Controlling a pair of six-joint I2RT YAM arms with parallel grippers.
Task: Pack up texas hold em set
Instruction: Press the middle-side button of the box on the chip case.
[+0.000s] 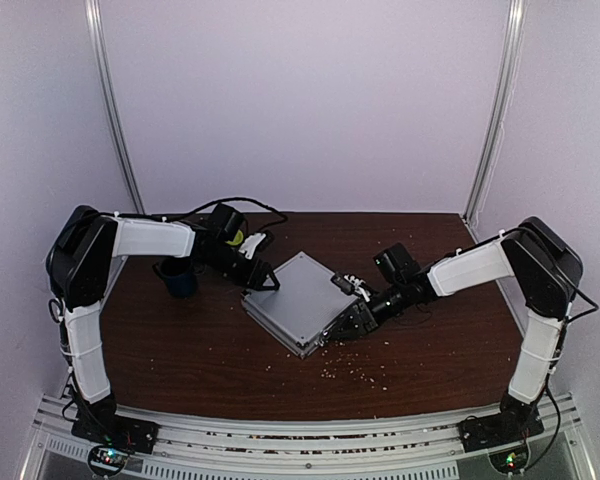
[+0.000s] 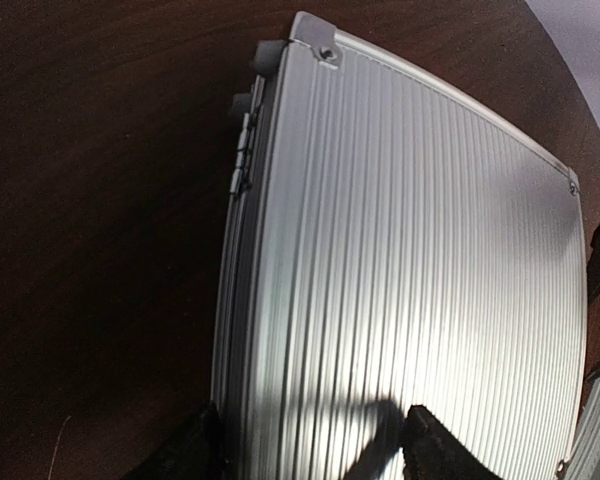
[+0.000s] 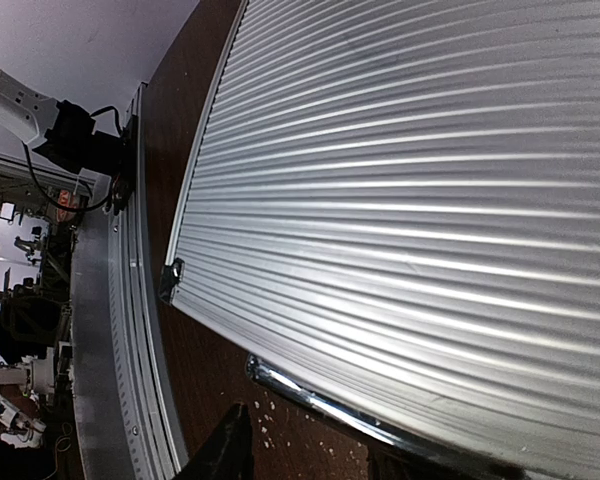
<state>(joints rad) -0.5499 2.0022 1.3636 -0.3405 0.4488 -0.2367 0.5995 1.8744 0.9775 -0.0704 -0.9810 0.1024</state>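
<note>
The brown table [image 1: 180, 340] holds 1 shut silver case [image 1: 295, 300], 1 blue mug [image 1: 178, 278] and small pale crumbs [image 1: 355, 372].

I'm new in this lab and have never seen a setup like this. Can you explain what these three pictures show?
Two robot arms are bolted at the near edge of a brown table. The wide picture comes from a camera above and behind them; the other two come from a camera on each wrist, looking along its fingers. A closed silver briefcase lies flat mid-table, a dark blue mug stands at the left, pale crumbs lie in front. The left gripper straddles the case's hinged edge; the right gripper is at its near right edge. Whether either grips is unclear.
</note>
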